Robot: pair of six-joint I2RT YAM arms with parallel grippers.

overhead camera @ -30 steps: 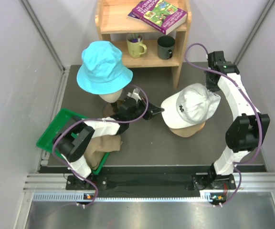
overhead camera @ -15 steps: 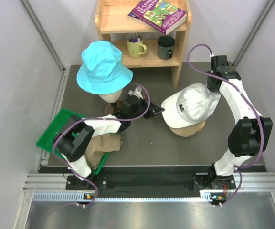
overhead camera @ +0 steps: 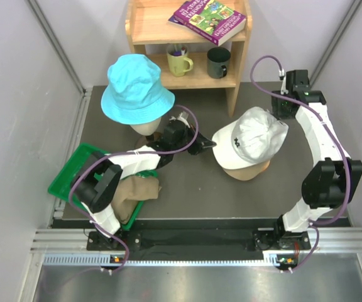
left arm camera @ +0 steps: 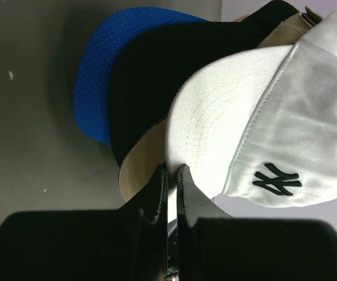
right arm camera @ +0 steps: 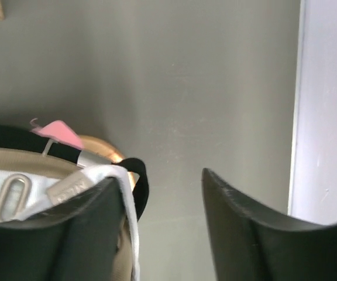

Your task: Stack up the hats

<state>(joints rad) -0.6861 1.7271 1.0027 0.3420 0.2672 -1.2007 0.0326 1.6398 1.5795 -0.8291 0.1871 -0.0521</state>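
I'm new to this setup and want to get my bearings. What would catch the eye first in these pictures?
A bright cyan bucket hat sits on a mannequin head at the back left, in front of a wooden shelf. Right of centre, a white cap tops a pile of caps, and the left gripper pinches its brim.
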